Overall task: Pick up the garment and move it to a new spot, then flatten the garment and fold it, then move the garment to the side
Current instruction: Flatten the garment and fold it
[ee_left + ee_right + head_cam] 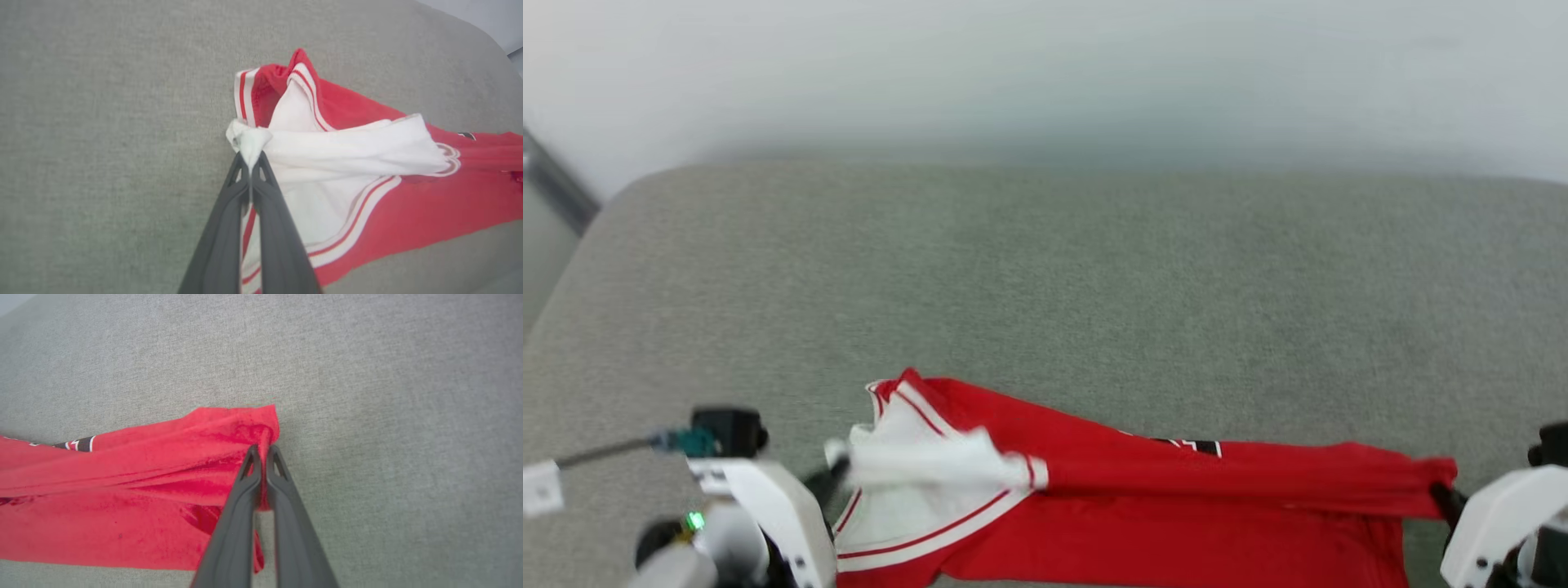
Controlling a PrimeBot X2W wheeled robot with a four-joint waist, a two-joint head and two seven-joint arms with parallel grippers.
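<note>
The garment (1143,506), a red jersey T-shirt with white sleeves and striped trim, stretches across the near edge of the grey surface. My left gripper (837,474) is shut on a bunched end of its white sleeve (250,143), dark fingers (229,228) pinched together. At the far right my right gripper (1437,492) is shut on the red hem corner (265,433). Between the two grips the cloth is pulled into a long band. A bit of black lettering (1188,445) shows on the upper fold.
A wide grey upholstered surface (1045,286) extends beyond the garment toward a pale wall (1045,73). Its rounded left corner (596,229) drops off beside a dark strip.
</note>
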